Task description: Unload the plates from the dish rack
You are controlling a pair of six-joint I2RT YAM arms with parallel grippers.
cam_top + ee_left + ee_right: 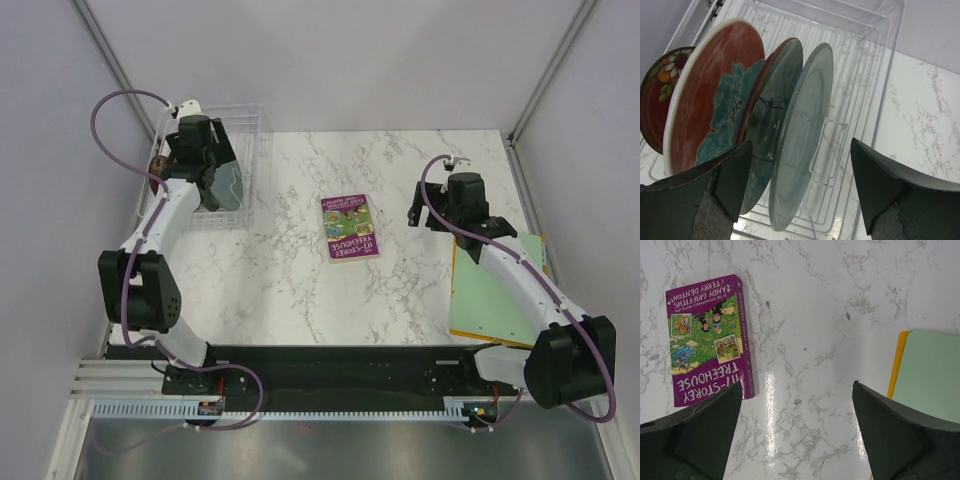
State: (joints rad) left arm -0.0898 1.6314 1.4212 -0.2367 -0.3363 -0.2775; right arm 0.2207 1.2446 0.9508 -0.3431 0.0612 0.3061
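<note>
Four plates stand on edge, leaning side by side, in the clear dish rack (880, 75) at the far left corner of the marble worktop (815, 300): a small red flowered plate (660, 95), a large red plate (710, 100) with a teal flower, a dark teal plate (772, 115) and a grey-green plate (805, 135). The left end effector (801, 145) is at the rack with its fingers spread apart, the grey-green plate between them and nothing clamped. The right end effector (797, 385) hangs wide apart over the worktop, between a purple book (707, 340) and a green folder (935, 375), well apart from the rack.
</note>
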